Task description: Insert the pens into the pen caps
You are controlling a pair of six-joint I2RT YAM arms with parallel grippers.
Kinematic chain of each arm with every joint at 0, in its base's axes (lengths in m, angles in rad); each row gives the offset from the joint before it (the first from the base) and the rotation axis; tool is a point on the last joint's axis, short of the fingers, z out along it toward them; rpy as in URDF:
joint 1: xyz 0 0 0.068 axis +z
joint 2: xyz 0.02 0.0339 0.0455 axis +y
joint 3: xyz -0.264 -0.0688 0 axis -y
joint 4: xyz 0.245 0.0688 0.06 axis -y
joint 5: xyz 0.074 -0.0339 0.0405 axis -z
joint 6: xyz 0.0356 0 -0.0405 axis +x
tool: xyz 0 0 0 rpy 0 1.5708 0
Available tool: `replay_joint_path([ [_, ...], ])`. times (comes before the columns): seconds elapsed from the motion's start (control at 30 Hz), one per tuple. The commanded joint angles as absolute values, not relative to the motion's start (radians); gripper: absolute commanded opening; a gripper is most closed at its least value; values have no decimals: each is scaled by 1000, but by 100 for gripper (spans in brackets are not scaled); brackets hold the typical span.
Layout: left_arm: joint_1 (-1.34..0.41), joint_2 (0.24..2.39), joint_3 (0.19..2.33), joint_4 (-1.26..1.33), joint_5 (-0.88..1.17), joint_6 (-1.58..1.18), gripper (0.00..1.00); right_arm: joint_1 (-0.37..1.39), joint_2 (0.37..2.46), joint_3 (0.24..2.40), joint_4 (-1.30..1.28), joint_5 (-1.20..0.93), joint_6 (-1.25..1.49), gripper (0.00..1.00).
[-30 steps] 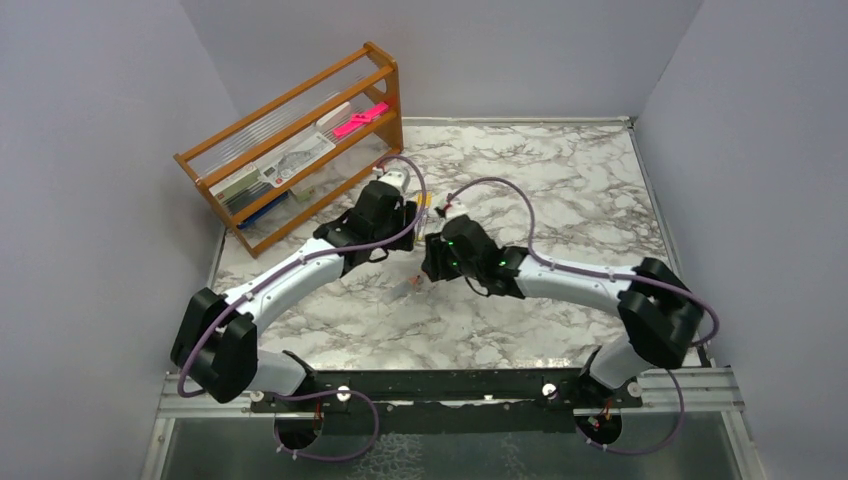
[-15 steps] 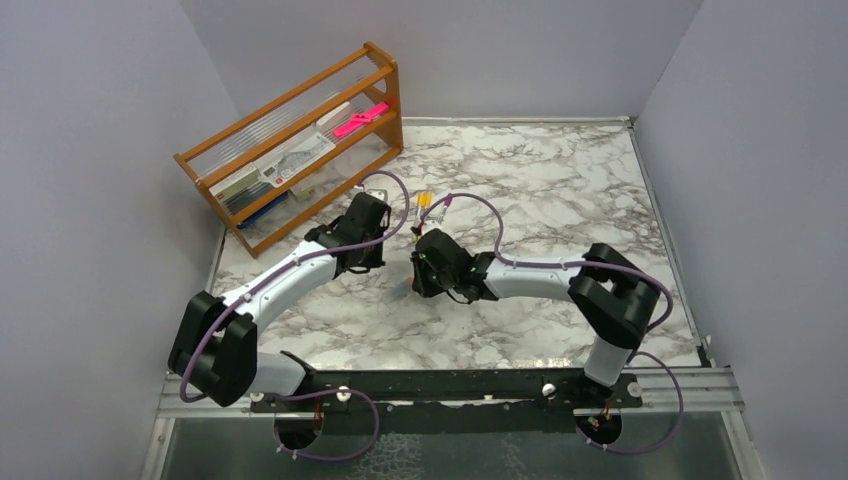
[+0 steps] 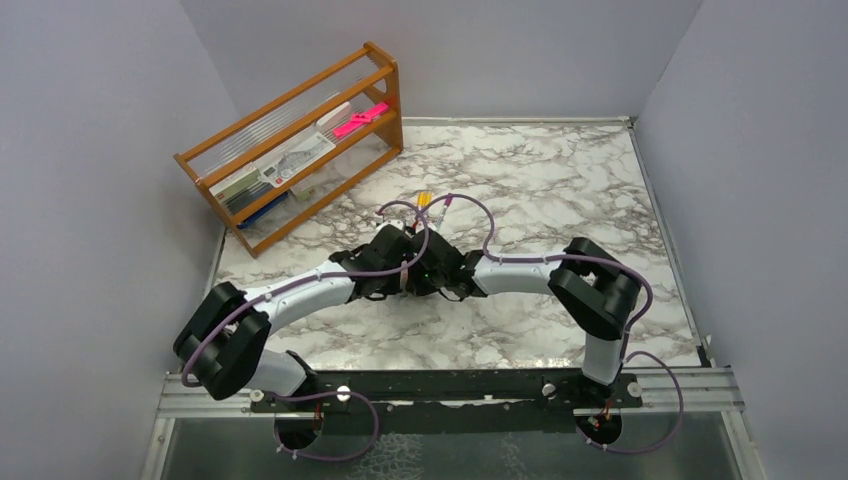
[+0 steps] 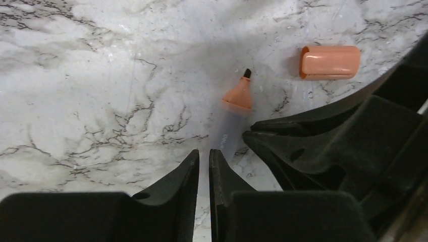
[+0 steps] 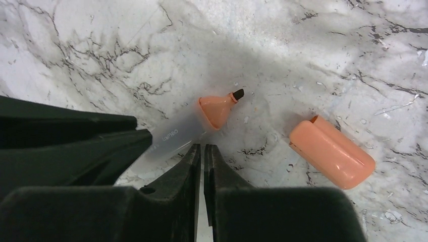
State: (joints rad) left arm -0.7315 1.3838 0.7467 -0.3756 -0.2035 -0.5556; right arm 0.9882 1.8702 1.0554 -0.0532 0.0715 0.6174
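The left tool [image 4: 204, 162] and the right tool [image 5: 202, 154] are both pinched to a thin slit with nothing held. The pen [image 4: 237, 99] lies ungripped on the bench [image 4: 101, 75] just beside them, and the cap [image 4: 329, 62] rests near its tip. One tool is best opened and centred across the barrel first.

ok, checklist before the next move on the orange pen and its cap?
1. Pen uncapped, tip exposed: ok.
2. Cap free, lying apart from the pen: ok.
3. Left tool gripping the pen: not ok; jaws nearly together, nothing visible between them.
4. Right tool gripping the cap: not ok; jaws nearly together beside the pen, cap off to the side.
5. Clearance between the two tools: cannot tell; they crowd together over the pen.
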Motion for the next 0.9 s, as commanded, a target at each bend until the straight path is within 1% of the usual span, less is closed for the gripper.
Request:
replay_joint_path([
  [0.0, -775, 1356, 671, -379, -191, -593, 15, 985, 1888, 1089, -16, 74, 614, 10],
  [0.2, -772, 1328, 663, -343, -178, -592, 16, 984, 1814, 1046, -5, 109, 637, 16],
  [0.23, -772, 1322, 665, -341, -179, -597, 18, 984, 1792, 1033, -3, 121, 649, 18],
  [0.27, -772, 1305, 669, -339, -183, -600, 21, 984, 1768, 1016, -1, 134, 656, 20],
  [0.3, -772, 1282, 672, -335, -188, -595, 27, 984, 1739, 999, 0, 149, 665, 23],
  [0.37, -769, 1233, 685, -326, -188, -566, 44, 984, 1683, 961, -6, 187, 676, 29],
  [0.4, -765, 1220, 698, -335, -173, -548, 57, 984, 1656, 944, -15, 205, 676, 32],
  [0.43, -759, 1217, 718, -354, -161, -536, 64, 983, 1629, 929, -25, 219, 674, 35],
  [0.47, -755, 1223, 739, -371, -155, -525, 67, 981, 1604, 917, -40, 236, 674, 36],
  [0.53, -755, 1245, 768, -382, -138, -506, 69, 980, 1554, 886, -63, 267, 672, 36],
  [0.63, -755, 1290, 787, -381, -122, -489, 70, 978, 1481, 825, -79, 312, 666, 37],
  [0.77, -755, 1320, 792, -349, -73, -453, 70, 978, 1406, 789, -163, 406, 675, 37],
  [0.87, -755, 1349, 785, -345, -78, -432, 70, 978, 1331, 746, -199, 461, 685, 37],
])
